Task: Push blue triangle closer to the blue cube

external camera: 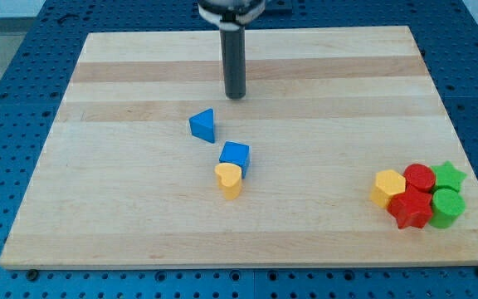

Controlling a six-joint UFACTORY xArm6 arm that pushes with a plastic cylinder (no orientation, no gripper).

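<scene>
The blue triangle [203, 125] lies left of the board's middle. The blue cube [234, 156] sits a short way below and to its right, with a small gap between them. A yellow heart block [229, 178] touches the cube's lower left side. My tip [236, 95] is above and to the right of the blue triangle, apart from it, with the dark rod rising to the view's top.
A cluster sits at the lower right of the wooden board [123, 224]: a yellow block [387, 186], a red cylinder [419, 177], a green star [448, 175], a red star [411, 208] and a green cylinder [446, 207]. A blue pegboard surrounds the board.
</scene>
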